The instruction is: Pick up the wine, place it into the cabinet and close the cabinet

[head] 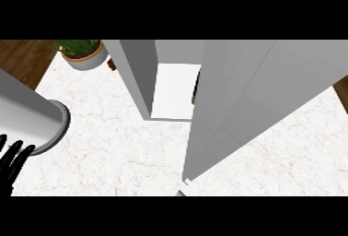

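Note:
A grey cabinet stands at the back of the white marble counter. Its white inside floor shows between the left wall and the door. The door is a large grey panel that stands open, swung toward me, with its lower corner near the view's bottom edge. A thin dark sliver shows inside at the door's edge; I cannot tell whether it is the wine. My left hand is at the lower left in front of a grey cylinder, fingers straight, holding nothing. My right hand does not show.
A potted green plant in a grey pot stands at the counter's back left corner. Brown wooden floor shows beyond the counter's left and right edges. The open door hides much of the counter's right side.

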`<state>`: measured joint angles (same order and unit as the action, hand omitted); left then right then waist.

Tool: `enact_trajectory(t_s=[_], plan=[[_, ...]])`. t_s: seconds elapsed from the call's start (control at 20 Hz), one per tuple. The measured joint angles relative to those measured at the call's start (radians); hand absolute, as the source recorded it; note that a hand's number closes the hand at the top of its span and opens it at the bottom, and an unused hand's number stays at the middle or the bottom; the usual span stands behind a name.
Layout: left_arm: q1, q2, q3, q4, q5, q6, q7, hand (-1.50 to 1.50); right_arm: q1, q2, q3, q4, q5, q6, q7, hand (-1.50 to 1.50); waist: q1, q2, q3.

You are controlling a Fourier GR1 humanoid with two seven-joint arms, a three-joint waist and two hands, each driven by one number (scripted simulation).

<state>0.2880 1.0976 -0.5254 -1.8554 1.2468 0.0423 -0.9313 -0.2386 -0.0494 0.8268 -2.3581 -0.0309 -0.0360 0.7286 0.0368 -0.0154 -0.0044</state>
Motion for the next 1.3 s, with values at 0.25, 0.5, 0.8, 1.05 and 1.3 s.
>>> enact_trajectory(t_s=[0.25,0.5,0.8,1.05,1.3], plan=[[0.059,0.044,0.051,0.065,0.008,-0.102,-0.025,-1.50,-0.107,-0.072,0.029,0.007,0.030,-0.154,-0.032,1.50,0.011,0.001,-0.001],[0.096,0.086,0.105,0.095,0.021,-0.179,-0.035,-1.50,-0.201,-0.103,0.035,0.029,0.032,-0.302,-0.065,1.50,0.021,0.005,-0.001],[0.140,0.120,0.167,0.135,0.043,-0.258,-0.027,-1.50,-0.405,-0.015,-0.033,0.237,0.018,-0.417,-0.096,1.50,0.033,0.011,0.000],[0.191,0.137,0.221,0.168,0.047,-0.307,-0.015,-1.50,-0.603,0.030,-0.155,0.455,-0.051,-0.443,-0.124,1.50,0.033,0.014,0.002],[0.218,0.124,0.264,0.206,0.034,-0.348,-0.001,-1.50,-0.757,0.044,-0.284,0.669,-0.170,-0.372,-0.198,1.50,0.028,0.019,0.002]])
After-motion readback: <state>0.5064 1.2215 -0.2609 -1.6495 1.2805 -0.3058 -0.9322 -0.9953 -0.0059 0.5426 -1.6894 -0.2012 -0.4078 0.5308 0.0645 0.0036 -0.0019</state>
